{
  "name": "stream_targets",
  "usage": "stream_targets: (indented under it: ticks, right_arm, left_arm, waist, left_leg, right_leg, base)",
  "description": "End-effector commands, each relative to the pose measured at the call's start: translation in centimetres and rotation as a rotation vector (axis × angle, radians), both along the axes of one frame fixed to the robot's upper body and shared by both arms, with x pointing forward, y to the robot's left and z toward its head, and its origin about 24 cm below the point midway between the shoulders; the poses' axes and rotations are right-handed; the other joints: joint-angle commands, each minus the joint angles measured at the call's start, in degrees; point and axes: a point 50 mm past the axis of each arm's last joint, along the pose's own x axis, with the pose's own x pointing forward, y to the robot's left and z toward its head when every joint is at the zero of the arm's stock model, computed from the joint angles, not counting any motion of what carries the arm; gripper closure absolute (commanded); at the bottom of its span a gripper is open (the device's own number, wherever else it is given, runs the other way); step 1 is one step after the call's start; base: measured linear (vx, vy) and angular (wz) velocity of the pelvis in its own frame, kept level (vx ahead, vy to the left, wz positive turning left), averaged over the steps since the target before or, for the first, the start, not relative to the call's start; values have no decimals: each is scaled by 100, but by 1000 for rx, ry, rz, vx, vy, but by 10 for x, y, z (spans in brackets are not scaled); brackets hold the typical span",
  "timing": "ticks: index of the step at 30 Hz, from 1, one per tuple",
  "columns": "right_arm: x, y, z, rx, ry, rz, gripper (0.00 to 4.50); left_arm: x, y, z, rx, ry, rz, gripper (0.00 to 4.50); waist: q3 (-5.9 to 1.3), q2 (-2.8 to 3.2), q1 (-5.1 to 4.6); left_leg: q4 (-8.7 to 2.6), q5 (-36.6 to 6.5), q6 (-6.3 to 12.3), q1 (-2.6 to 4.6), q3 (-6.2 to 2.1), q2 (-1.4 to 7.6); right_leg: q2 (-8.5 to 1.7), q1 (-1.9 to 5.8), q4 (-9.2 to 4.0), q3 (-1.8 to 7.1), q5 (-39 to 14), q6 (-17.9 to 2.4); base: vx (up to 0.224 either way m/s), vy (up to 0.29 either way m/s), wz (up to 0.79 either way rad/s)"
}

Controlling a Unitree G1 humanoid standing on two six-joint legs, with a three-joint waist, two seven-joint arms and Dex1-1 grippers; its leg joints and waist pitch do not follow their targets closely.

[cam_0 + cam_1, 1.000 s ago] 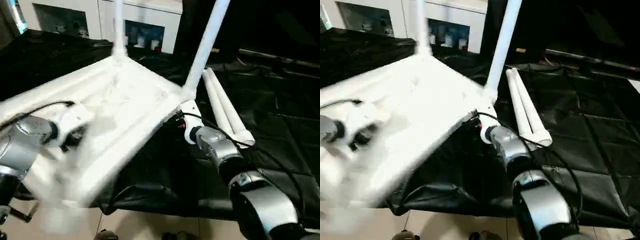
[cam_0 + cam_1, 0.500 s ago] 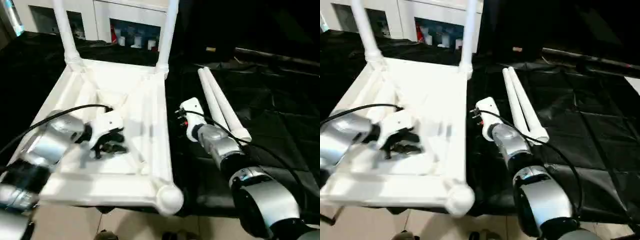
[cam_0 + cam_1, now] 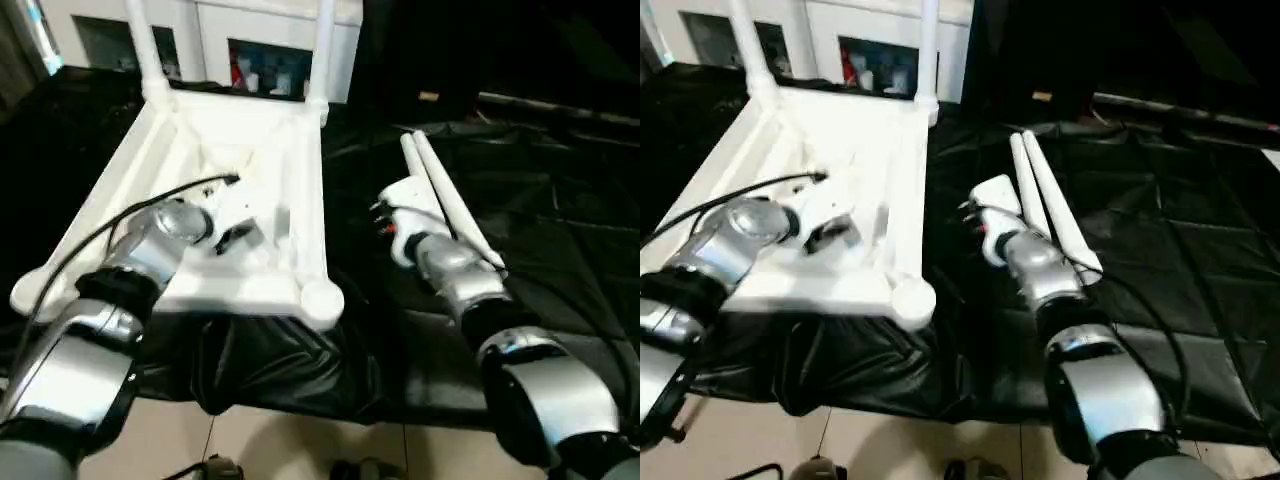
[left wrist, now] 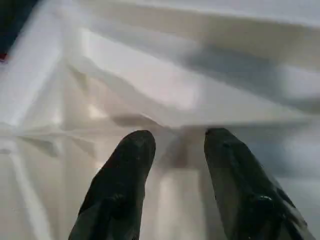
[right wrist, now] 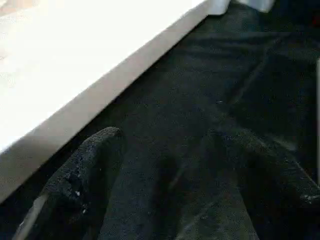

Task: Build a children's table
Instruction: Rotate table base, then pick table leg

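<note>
The children's table (image 3: 300, 175) lies upside down on a black sheet (image 3: 560, 260), with its ribbed underside facing up. Two fitted legs (image 3: 322, 40) stand up from the two corners far from the robot. The two near corners have no legs yet. One empty socket (image 3: 322, 298) is the round white knob at the near right corner.

The left tool (image 3: 235, 236) is down inside the ribbed underside. In the left wrist view a rib (image 4: 175, 150) sits right in front of it. I cannot tell if this tool is clamped on the rib or just parked there.

The right tool (image 5: 165, 137) hangs over the black sheet, next to the long side edge of the table. Its fingers (image 5: 95, 150) are wide apart and hold nothing.

Two loose legs (image 3: 450, 215) lie side by side on the sheet. They are just beside the right tool, on its outer side, away from the table. Their long way points away from the robot, with a small slant. The right arm is much nearer to them than the left arm.

I think the next job is to pick up a loose leg. The right tool would have to go sideways a little and close across the leg, not along it. The empty socket is on the right tool's other side, closer to the robot.
</note>
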Motion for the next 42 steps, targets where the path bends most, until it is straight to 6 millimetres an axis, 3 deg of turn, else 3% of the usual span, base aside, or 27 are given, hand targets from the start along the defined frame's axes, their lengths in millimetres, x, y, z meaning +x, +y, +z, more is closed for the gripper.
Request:
stream_targets:
  ticks: [1,5,9,11,12,14,17,18,19,22,23,25,35,42]
  right_arm:
    - [7,-9,17,21,-53,-54,90]
    - [14,-26,24,-65,-17,-172,90]
    - [18,-37,31,-26,34,-216,73]
    - [20,-50,35,-15,76,-293,60]
    - [20,-53,36,-15,93,-314,39]
    - [21,-60,39,-9,142,-349,29]
    - [22,-66,41,-24,182,-383,6]
    - [22,-68,42,-25,202,-396,6]
    - [22,-70,42,-25,216,-404,6]
    - [21,-72,42,-4,248,-412,6]
    - [18,-73,37,26,317,-403,6]
    - [14,-72,31,56,390,-378,6]
    - [6,-72,17,76,492,-383,6]
    - [6,-57,19,211,536,-284,6]
  left_arm:
    - [6,-5,10,-27,-103,16,245]
    - [11,-9,27,-169,-245,63,245]
    - [10,-19,41,-326,-266,-10,240]
    - [-1,-35,45,-436,-194,-192,238]
    - [-6,-41,45,-465,-159,-253,238]
    - [-21,-51,42,-509,-73,-377,238]
    - [-35,-56,38,-535,17,-460,238]
    - [-41,-57,37,-537,50,-488,238]
    - [-44,-58,36,-537,70,-506,238]
    - [-50,-59,35,-547,109,-527,238]
    - [-55,-60,34,-551,152,-547,238]
    - [-61,-60,33,-547,188,-566,238]
    - [-73,-63,37,-544,256,-589,238]
    - [-77,-62,39,-538,275,-584,238]
  waist:
    - [-541,194,16]
    - [-573,202,53]
    - [-566,179,70]
    - [-557,142,76]
    - [-554,154,85]
    - [-544,157,75]
    - [-526,153,37]
    - [-523,155,33]
    - [-521,154,19]
    - [-497,158,13]
    - [-491,123,6]
    - [-484,137,9]
    - [-516,138,10]
    - [-514,140,-8]
  left_leg:
    - [-349,-892,-15,-21,5,56]
    - [-324,-536,31,-21,16,50]
    - [-305,-488,115,-31,40,37]
    - [-313,-556,117,-33,48,47]
    - [-325,-540,59,-31,38,76]
    - [-324,-602,15,-29,58,83]
    - [-330,-737,-26,-43,78,74]
    - [-320,-807,-66,-8,92,75]
    - [-322,-816,-71,-31,87,69]
    - [-326,-1023,-147,-7,93,65]
    - [-321,-1040,-151,-18,101,56]
    - [-326,-1032,-161,-18,91,69]
    - [-310,-754,-205,-39,88,68]
    - [-303,-744,-131,-49,90,69]
  right_leg:
    - [-337,440,-381,322,-990,-972]
    - [-330,464,-289,326,-280,-1218]
    - [-342,470,-277,332,-79,-1353]
    - [-356,469,-288,335,-215,-1357]
    - [-392,475,-265,332,-282,-1413]
    - [-371,458,-256,335,-293,-1414]
    - [-348,452,-289,336,-549,-1280]
    - [-343,421,-294,340,-654,-1221]
    - [-337,433,-296,339,-719,-1199]
    - [-318,404,-356,337,-1152,-1005]
    - [-307,400,-385,332,-1302,-917]
    - [-314,395,-388,330,-1443,-858]
    - [-298,413,-319,325,-1063,-937]
    - [-293,419,-331,320,-1036,-978]
  base:
    - [0,0,0]
    - [0,0,0]
    - [0,0,0]
    - [0,0,0]
    - [0,0,0]
    - [0,0,0]
    - [0,0,0]
    - [0,0,0]
    - [0,0,0]
    - [0,0,0]
    - [0,0,0]
    - [0,0,0]
    - [0,0,0]
    - [0,0,0]
